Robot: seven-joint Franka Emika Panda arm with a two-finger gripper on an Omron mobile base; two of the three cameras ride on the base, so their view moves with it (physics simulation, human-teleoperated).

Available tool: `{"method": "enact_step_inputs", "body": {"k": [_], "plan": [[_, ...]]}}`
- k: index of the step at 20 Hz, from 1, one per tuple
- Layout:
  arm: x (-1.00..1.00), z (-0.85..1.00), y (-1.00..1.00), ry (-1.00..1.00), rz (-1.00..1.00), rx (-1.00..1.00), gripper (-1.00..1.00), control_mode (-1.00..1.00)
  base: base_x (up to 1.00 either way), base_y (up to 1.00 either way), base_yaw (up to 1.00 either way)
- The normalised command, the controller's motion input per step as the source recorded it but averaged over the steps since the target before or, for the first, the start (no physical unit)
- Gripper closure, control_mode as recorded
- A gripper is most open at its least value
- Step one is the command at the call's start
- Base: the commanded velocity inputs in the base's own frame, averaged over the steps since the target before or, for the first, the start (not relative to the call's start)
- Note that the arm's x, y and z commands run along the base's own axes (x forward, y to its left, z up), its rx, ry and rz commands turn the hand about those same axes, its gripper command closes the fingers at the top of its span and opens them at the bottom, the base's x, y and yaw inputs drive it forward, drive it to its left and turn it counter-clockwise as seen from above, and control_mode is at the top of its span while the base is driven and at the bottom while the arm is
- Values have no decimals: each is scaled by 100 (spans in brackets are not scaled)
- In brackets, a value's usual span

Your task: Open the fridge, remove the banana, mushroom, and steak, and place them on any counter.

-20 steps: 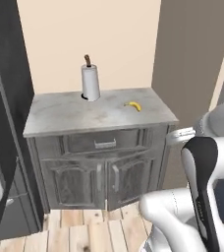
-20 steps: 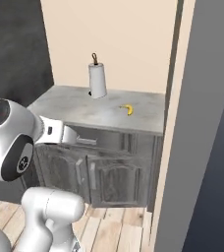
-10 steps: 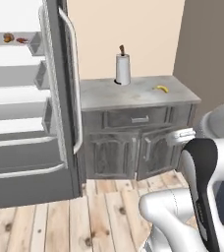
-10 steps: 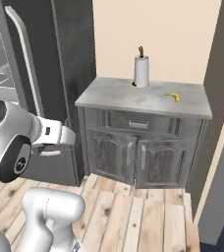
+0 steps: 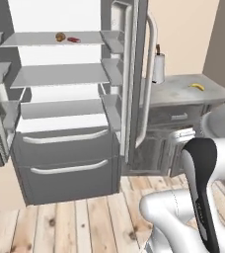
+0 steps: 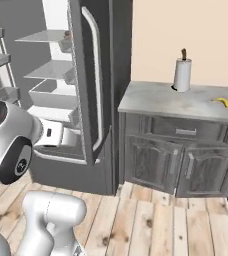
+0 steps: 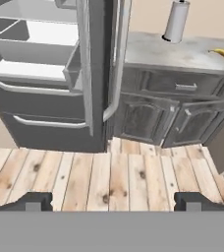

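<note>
The two-finger pincer [image 7: 112,201] hangs released, dark tips wide apart with nothing between them, over bare pale plank floor [image 7: 109,182]. Ahead and to the left of it stands the tall dark grey French-door fridge [image 5: 65,99], doors swung wide, white interior showing. The small curved yellow banana [image 7: 220,52] already lies on the light grey marbled stone counter [image 7: 182,54], far ahead to the right, so that item looks done. High up on the top shelf, well beyond the pincer, sit the small round tan-brown mushroom [image 5: 60,37] and, just beside it, the small flat red steak [image 5: 74,39].

Step in hand, by judgement: going back to the fridge for the second item. Next move calls for a high, deep reach to that top shelf (mushroom likely first).

In the way: the open right-hand door with its long pale handle [image 5: 149,84] stands between fridge and counter. A white paper-towel roll on a dark spindle [image 7: 176,20] stands at the counter's back, well clear of the banana.
</note>
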Motion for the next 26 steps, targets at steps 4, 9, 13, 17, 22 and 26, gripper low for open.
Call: {"method": "enact_step_inputs", "body": {"k": [4, 9, 13, 17, 22, 26], "plan": [[0, 0, 0, 0, 0, 0, -100, 100, 21, 100, 0], [0, 0, 0, 0, 0, 0, -100, 100, 39, 88, 0], [0, 0, 0, 0, 0, 0, -100, 100, 59, 50, 2], [0, 0, 0, 0, 0, 0, -100, 100, 74, 9, 0], [0, 0, 0, 0, 0, 0, -100, 100, 74, 0, 0], [0, 0, 0, 0, 0, 0, -100, 100, 100, 2, 0]]}}
